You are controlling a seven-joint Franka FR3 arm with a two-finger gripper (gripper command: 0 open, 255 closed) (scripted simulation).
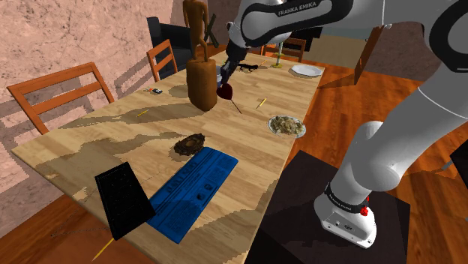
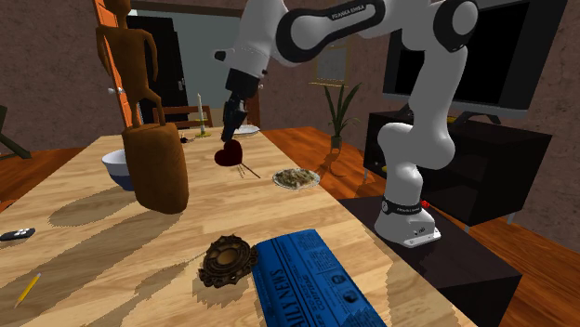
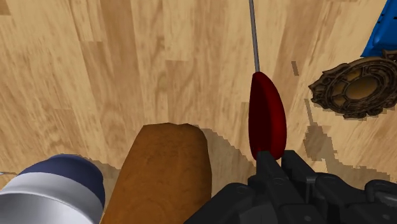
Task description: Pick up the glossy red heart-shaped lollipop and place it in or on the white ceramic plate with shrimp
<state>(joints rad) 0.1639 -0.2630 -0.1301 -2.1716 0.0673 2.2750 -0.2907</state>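
Nearest you on the surface (image 1: 90, 142) stands a black slab (image 1: 124, 199) beside a blue newspaper (image 1: 191, 193), with a brown carved ornament (image 1: 190, 144) just beyond them. Farther on, by the surface's edge on the shoulder view's right, sits the plate with shrimp (image 1: 300, 133). Beyond it, your tool (image 1: 223, 81) is closed on the red heart lollipop (image 1: 225, 93), pinching the heart between its fingers, and the stick slants down toward the near right. The lollipop hangs just beside the tall brown statue (image 1: 201, 82), well apart from the plate with shrimp. You cannot tell whether the stick's tip touches the surface. A blue-and-white bowl (image 2: 116, 167) sits by the statue. A second white plate (image 1: 306, 70) lies at the far end.
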